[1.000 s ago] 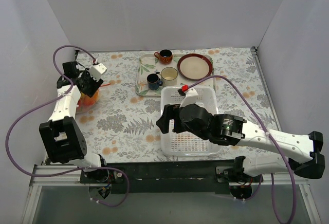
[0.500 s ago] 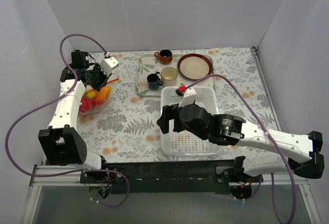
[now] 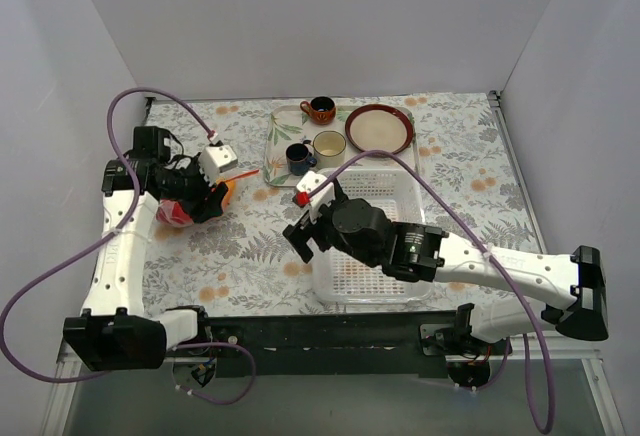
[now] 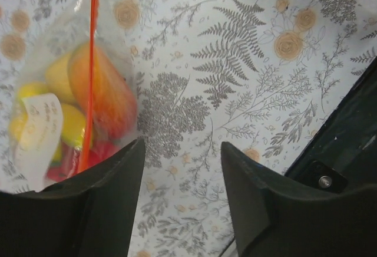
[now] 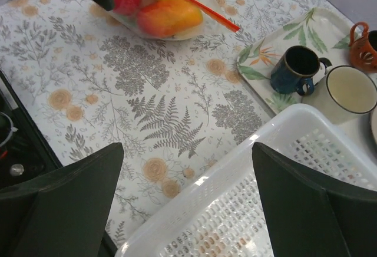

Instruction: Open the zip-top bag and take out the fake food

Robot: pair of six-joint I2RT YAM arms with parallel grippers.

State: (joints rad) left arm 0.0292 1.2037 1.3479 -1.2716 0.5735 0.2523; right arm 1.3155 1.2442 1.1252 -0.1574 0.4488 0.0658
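The zip-top bag [image 3: 172, 214] lies on the flowered table at the left, with its red-orange zip strip [image 4: 91, 62] shut. Through the plastic I see the fake food: an orange-pink piece [image 4: 103, 89], yellow pieces [image 4: 65, 121] and red ones [image 4: 70, 158]. The bag also shows in the right wrist view [image 5: 168, 16]. My left gripper [image 3: 207, 204] hovers over the bag's right part. Its jaws [image 4: 182, 151] are open and empty, with the bag just left of the left finger. My right gripper [image 3: 300, 238] is open and empty [image 5: 187, 151] over the white basket's left rim.
The white slotted basket [image 3: 330, 286] stands at the near centre [image 5: 235, 168]. Behind it a leaf-print tray [image 3: 275, 156] holds a blue cup [image 5: 297, 68], a cream cup [image 5: 350, 89] and a brown cup [image 3: 320, 109]. A brown plate [image 3: 380, 128] lies to their right.
My left gripper has swung nearer and to the right, up over the bag, which has shifted slightly right. My right gripper has moved left from over the basket to its left rim.
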